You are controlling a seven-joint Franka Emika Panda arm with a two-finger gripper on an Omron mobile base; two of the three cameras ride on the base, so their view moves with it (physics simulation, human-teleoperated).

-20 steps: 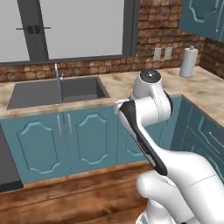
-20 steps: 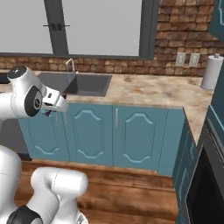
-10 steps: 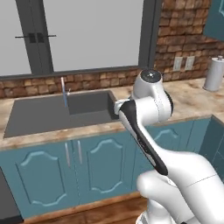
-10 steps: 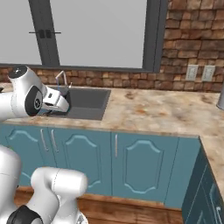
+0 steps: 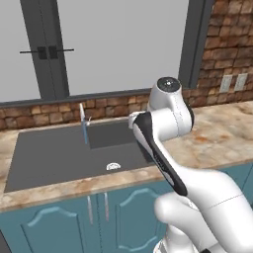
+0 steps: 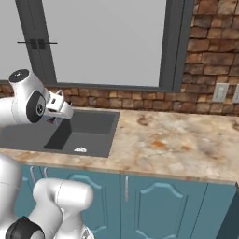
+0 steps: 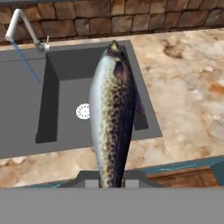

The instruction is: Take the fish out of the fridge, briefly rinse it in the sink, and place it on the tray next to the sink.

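Observation:
The fish [image 7: 111, 113], silvery with a dark speckled back, points away from the hand, and my gripper [image 7: 111, 178] is shut on its tail end. In the hand view it hangs above the right half of the sink [image 7: 65, 127], a dark grey basin with a round silver drain [image 7: 83, 111] and a thin faucet [image 7: 19, 24]. From the right base view the gripper [image 6: 64, 111] hovers over the sink [image 6: 88, 130] near its back left. The left base view has the sink [image 5: 54, 158] and faucet [image 5: 84, 123], with the arm in front of the hand. The tray and the fridge are out of view.
A speckled beige counter [image 6: 168, 140] runs right of the sink, with teal cabinet doors [image 6: 154, 200] below. Behind stand a brick wall with outlets [image 6: 219, 92] and a large window [image 6: 107, 42]. A narrow counter strip [image 5: 59, 190] fronts the basin.
Both base views have shifted and the sink now looks larger and nearer: the base has driven toward it. The fish stays in the shut gripper.

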